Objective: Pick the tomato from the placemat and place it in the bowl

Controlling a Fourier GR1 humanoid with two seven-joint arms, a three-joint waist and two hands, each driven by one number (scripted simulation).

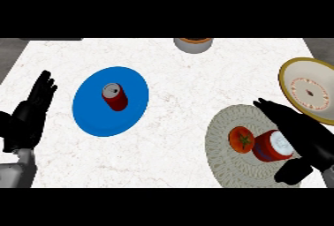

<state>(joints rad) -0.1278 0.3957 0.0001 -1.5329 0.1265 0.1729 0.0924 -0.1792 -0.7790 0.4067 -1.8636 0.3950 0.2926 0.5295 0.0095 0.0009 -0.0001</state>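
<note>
1. The tomato [241, 139] is lying on the woven placemat [225, 165], touching a red can [271, 146].
2. The right hand [300, 132] is hovering over that can, fingers straight, holding nothing.
3. The left hand [29, 112] is resting at the left edge, fingers straight and together.
4. The bowl [308, 90] is sitting just beyond the placemat.

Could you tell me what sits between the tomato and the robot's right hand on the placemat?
In the head view, a red can with a white lid lies between the tomato and the right hand, on the placemat.
</note>
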